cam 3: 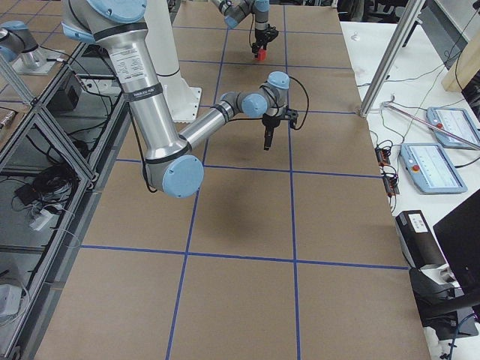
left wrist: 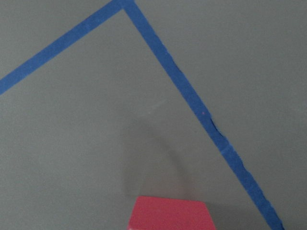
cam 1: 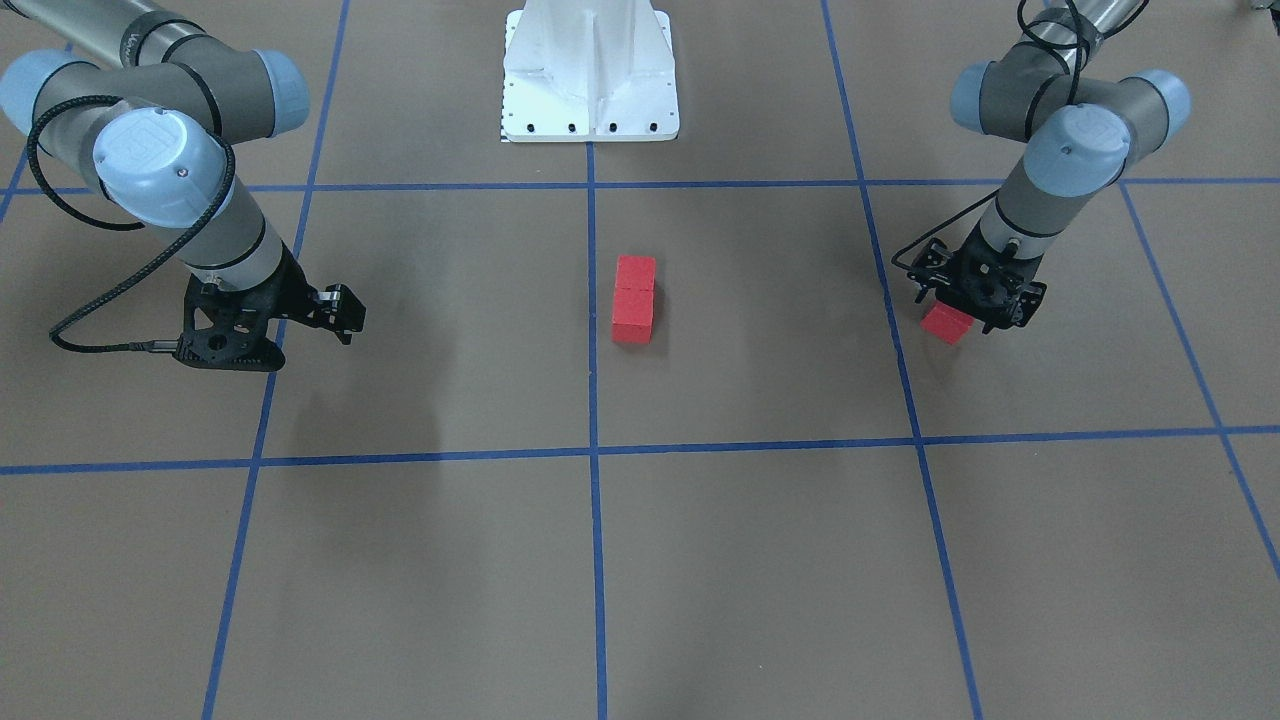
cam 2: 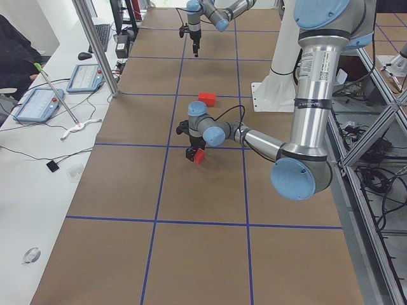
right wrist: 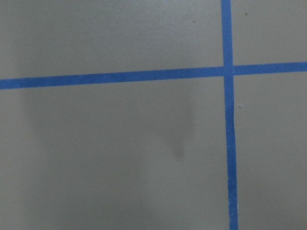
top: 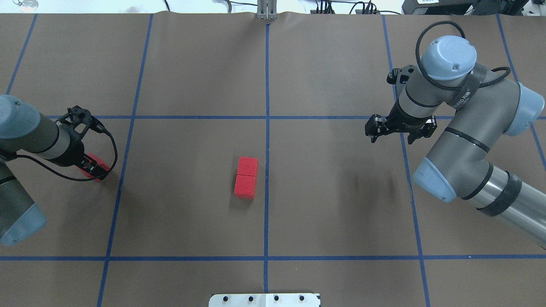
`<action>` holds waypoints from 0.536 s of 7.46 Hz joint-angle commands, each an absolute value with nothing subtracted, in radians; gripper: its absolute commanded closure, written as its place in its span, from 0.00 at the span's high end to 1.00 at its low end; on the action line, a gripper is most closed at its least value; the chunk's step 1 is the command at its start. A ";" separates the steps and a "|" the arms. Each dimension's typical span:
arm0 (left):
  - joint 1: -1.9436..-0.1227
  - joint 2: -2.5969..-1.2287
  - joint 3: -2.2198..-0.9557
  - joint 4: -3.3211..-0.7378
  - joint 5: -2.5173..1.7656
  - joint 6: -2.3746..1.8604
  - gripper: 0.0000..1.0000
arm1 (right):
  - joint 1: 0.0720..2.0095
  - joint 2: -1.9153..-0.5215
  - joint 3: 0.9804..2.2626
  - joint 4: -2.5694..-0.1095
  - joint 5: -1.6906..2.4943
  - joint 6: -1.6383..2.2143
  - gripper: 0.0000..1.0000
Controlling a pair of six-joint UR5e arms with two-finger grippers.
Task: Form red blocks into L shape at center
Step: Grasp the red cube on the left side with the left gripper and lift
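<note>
Two red blocks (cam 1: 634, 300) lie touching in a short line just beside the middle blue tape line of the brown center surface (cam 1: 760, 330); they also show in the overhead view (top: 246, 178). The third red block (cam 1: 945, 323) is between the fingers of my left gripper (cam 1: 968, 318), far out on my left and resting on the surface; it shows at the bottom of the left wrist view (left wrist: 170, 213). My right gripper (cam 1: 345, 310) hangs empty over bare surface on my right, fingers apart as far as I can see.
The white robot base (cam 1: 590, 70) stands at the table edge behind the center. Blue tape lines (top: 266, 128) divide the surface into large squares. Monitors and cables lie beyond the far table edge in the side views.
</note>
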State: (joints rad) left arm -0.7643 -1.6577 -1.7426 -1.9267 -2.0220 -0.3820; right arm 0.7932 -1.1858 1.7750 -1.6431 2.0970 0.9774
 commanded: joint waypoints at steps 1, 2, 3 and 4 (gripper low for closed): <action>-0.761 -1.666 -1.724 -1.927 -2.022 -0.382 0.93 | 0.793 -1.184 1.775 -1.643 2.097 0.982 1.00; -0.762 -1.667 -1.724 -1.927 -2.025 -0.387 0.63 | 0.793 -1.186 1.775 -1.643 2.097 0.982 1.00; -0.761 -1.667 -1.723 -1.927 -2.026 -0.478 0.15 | 0.793 -1.186 1.775 -1.643 2.097 0.982 1.00; -0.762 -1.666 -1.723 -1.924 -2.058 -0.562 0.00 | 0.793 -1.186 1.776 -1.643 2.097 0.982 1.00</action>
State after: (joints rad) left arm -0.7618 -1.6664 -1.7239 -1.9260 -2.0328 -0.4657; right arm 0.7931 -1.1855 1.7750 -1.6429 2.0969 0.9816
